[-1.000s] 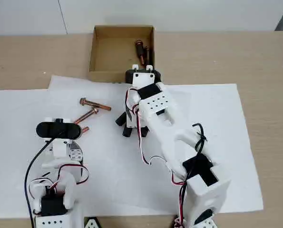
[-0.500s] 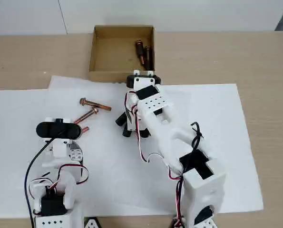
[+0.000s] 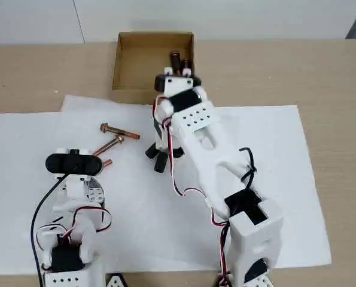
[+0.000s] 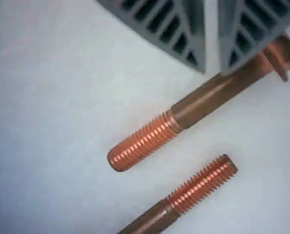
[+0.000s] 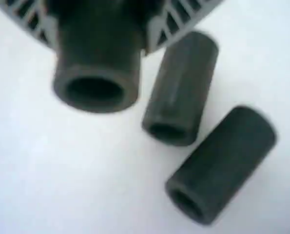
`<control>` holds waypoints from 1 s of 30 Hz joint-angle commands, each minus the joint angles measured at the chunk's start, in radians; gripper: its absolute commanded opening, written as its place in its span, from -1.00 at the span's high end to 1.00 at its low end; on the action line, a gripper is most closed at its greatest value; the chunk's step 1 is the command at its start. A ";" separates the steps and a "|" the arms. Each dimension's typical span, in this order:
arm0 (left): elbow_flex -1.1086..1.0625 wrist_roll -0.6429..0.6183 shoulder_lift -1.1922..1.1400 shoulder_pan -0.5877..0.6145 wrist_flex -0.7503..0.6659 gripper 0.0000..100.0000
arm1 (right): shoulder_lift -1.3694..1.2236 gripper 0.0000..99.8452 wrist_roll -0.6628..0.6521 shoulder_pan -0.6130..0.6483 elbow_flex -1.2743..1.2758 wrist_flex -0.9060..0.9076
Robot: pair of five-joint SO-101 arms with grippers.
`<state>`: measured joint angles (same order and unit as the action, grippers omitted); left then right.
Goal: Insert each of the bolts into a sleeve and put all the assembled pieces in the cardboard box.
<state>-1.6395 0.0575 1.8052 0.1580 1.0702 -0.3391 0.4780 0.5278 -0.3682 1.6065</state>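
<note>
The right jaws pinch one sleeve [image 5: 96, 83] over the paper [image 3: 273, 155], with two loose sleeves [image 5: 181, 92] just beside it; a careless swing could send them rolling. The left jaws, nearly pressed together and holding nothing, hang over a bolt [image 4: 203, 100]. A loose grip could tilt the sleeve and jam insertion. The box [image 3: 125, 66] holds some pieces.
</note>
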 commanded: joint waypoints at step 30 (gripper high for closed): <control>0.005 0.006 0.012 -0.002 -0.026 0.99 | 0.803 0.99 -0.040 -0.047 0.318 0.114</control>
<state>-1.6395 0.0575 1.8052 0.1580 1.0702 0.3728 0.4473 0.4971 -0.1320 1.7185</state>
